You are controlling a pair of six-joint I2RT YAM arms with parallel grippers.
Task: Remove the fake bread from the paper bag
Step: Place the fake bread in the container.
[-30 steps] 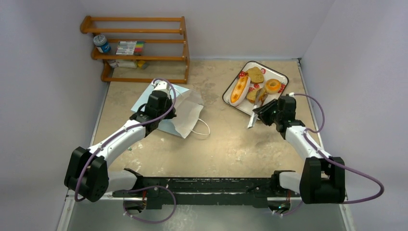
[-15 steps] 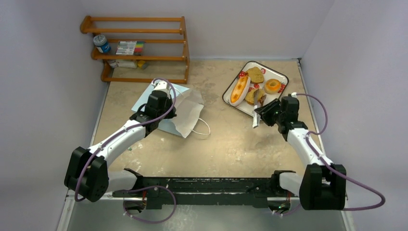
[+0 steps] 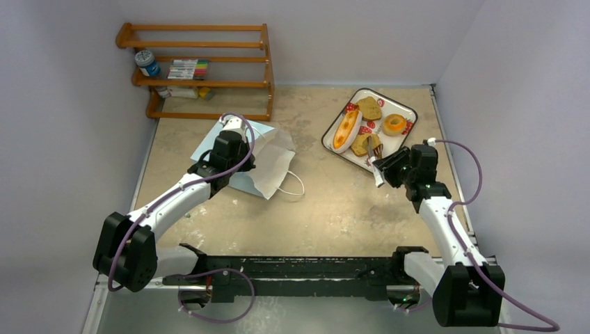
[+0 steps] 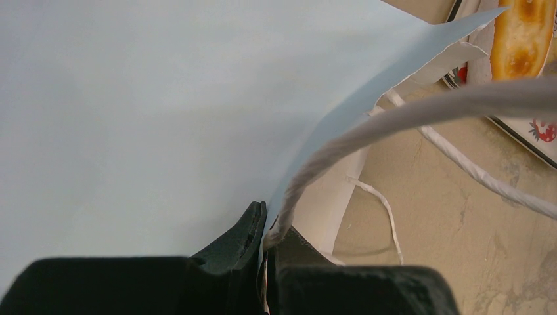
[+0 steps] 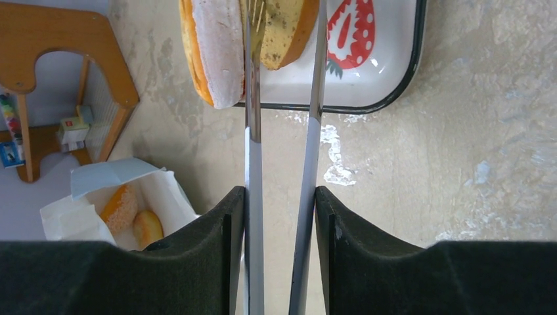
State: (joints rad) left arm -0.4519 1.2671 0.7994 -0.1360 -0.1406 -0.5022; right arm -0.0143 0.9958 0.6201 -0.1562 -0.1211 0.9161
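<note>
The left gripper point(image 4: 265, 244) pinched the paper bag point(image 3: 270, 163) tight at ten o'clock. The right gripper point(image 5: 281, 197) squeezed tongs point(image 5: 253, 164) at the one o'clock tray point(image 5: 387, 72) of fake bread point(image 3: 346, 130). Maybe two pieces sat in the bag.
</note>
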